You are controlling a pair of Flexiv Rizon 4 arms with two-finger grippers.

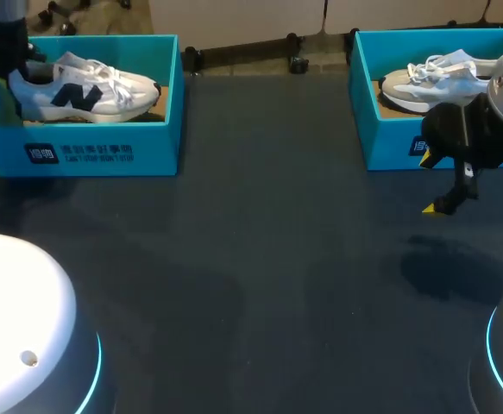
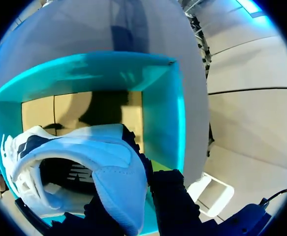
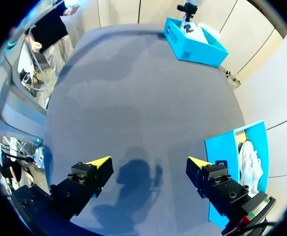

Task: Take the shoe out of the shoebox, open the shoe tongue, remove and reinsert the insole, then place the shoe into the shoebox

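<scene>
A white shoe [image 1: 87, 86] with a dark side logo lies in the left teal shoebox [image 1: 96, 147], toe pointing right. My left gripper [image 1: 5, 67] comes in at the far left corner and is shut on the shoe's heel. In the left wrist view the heel collar [image 2: 116, 172] sits between the black fingers [image 2: 170, 201], with the box's cardboard floor [image 2: 69, 110] below; a yellow tip shows beside the heel. My right gripper [image 1: 445, 185] hangs open and empty over the table in front of the right shoebox [image 1: 389, 138]. Its yellow tips [image 3: 100, 161] stand wide apart above its shadow.
The right teal shoebox holds a second pale grey shoe [image 1: 436, 78], seen beside my right gripper [image 3: 148, 162] as a box [image 3: 227, 157] with the shoe [image 3: 249, 160]. The left shoebox [image 3: 192, 42] lies far ahead of that gripper. Dark table [image 1: 260, 276] spreads between the boxes.
</scene>
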